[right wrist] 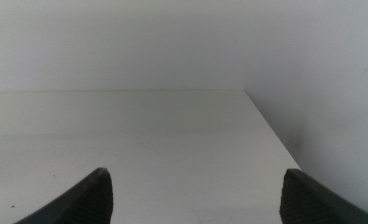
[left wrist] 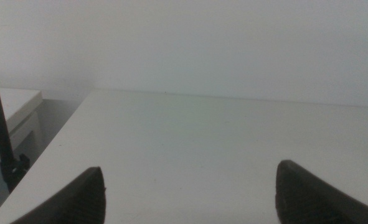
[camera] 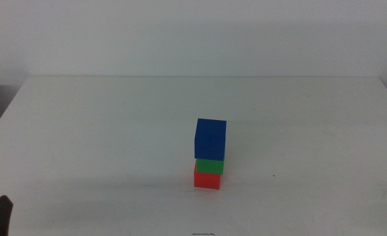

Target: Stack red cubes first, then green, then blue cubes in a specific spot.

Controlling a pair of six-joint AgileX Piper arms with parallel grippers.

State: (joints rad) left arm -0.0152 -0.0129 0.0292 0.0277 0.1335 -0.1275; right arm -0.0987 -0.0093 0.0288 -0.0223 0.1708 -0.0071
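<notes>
A finished column of three cubes is shown standing on the white surface [camera: 101, 131], a little right of centre and toward the near edge in the middle view. The red cube [camera: 207, 179] is seated directly on the surface as the base, the green cube [camera: 209, 166] is carried on it, and the blue cube [camera: 211, 139] is set on top, so the required order appears to be met. The blue cube is seen slightly offset and turned against the cubes below, yet upright. Neither arm touches the column. The left gripper [left wrist: 190, 196] is held back at the near left corner with its fingers [left wrist: 78, 199] spread and empty; the right gripper [right wrist: 196, 196] is likewise kept clear, fingers [right wrist: 84, 199] spread over bare surface, which leaves the stack undisturbed.
</notes>
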